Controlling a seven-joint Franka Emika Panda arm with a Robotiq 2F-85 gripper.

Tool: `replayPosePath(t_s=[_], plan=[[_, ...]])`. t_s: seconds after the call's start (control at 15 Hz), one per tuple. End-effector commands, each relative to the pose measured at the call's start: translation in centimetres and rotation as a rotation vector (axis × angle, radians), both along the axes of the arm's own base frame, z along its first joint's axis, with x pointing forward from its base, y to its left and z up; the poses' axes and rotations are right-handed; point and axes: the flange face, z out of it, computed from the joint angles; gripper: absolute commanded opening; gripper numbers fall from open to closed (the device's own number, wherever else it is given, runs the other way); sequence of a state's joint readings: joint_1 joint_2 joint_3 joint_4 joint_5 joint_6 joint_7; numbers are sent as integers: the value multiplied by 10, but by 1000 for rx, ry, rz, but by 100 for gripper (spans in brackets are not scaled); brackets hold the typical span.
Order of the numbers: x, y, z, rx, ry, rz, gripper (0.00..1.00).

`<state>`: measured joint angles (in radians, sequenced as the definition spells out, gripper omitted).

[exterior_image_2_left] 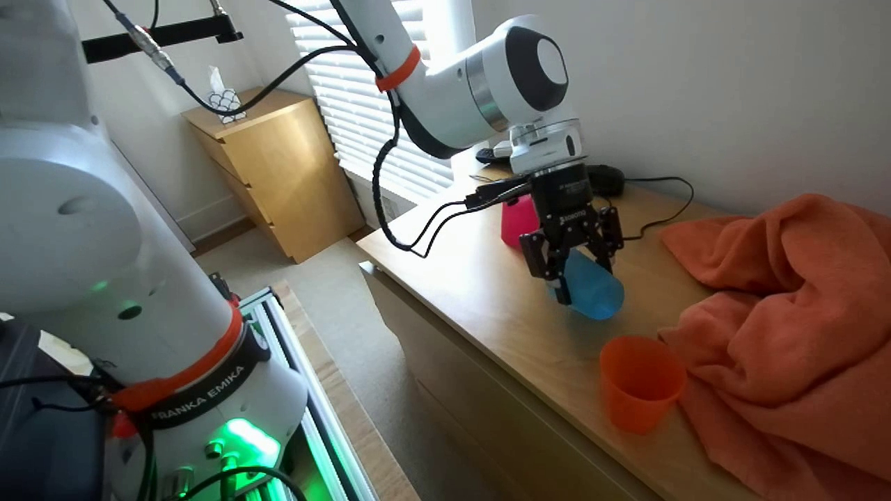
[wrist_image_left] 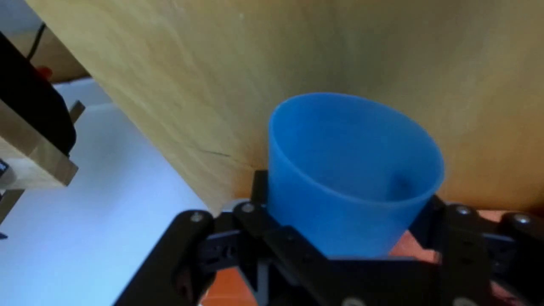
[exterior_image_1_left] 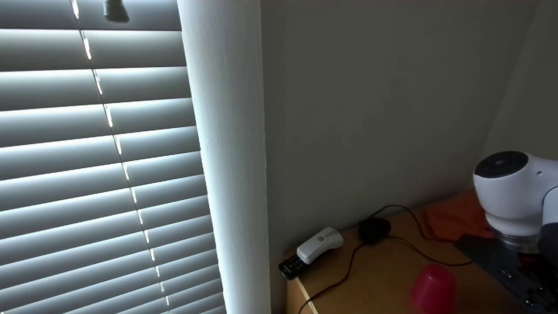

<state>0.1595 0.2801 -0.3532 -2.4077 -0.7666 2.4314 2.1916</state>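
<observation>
My gripper (exterior_image_2_left: 585,277) has its two black fingers on opposite sides of a translucent blue cup (exterior_image_2_left: 597,296) and is shut on it. The cup is tilted, with its base toward the orange cup. In the wrist view the cup (wrist_image_left: 335,229) shows its open mouth, and nothing shows inside it. I cannot tell whether it touches the wooden top (exterior_image_2_left: 473,278). An upright orange cup (exterior_image_2_left: 630,410) stands nearby, beside an orange cloth (exterior_image_2_left: 800,348). A pink cup (exterior_image_2_left: 516,221) stands upside down behind the gripper; it also shows in an exterior view (exterior_image_1_left: 433,290), where the fingers are out of view.
A white remote (exterior_image_1_left: 320,244) and a black remote (exterior_image_1_left: 291,267) lie at the far corner. A black adapter (exterior_image_1_left: 374,230) with a cable lies by the wall. The wooden top's front edge drops to the floor (exterior_image_2_left: 334,306). Window blinds (exterior_image_1_left: 100,174) stand beyond.
</observation>
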Motion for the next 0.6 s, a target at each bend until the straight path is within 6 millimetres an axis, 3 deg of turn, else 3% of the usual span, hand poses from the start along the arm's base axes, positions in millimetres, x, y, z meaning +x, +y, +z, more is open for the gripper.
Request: replayPosePath(t_s=[0.0,0.13,0.2,0.27,0.47,0.53], plan=[[-2,15,-5,-173,36,78,49],[-2,26,-13,-223,55,149,49],[-2,20,-4,-170,50,110,49],[-3,25,-6,-176,52,120,74],[-1,24,-5,-169,49,116,74],[1,27,-7,-202,33,137,49]])
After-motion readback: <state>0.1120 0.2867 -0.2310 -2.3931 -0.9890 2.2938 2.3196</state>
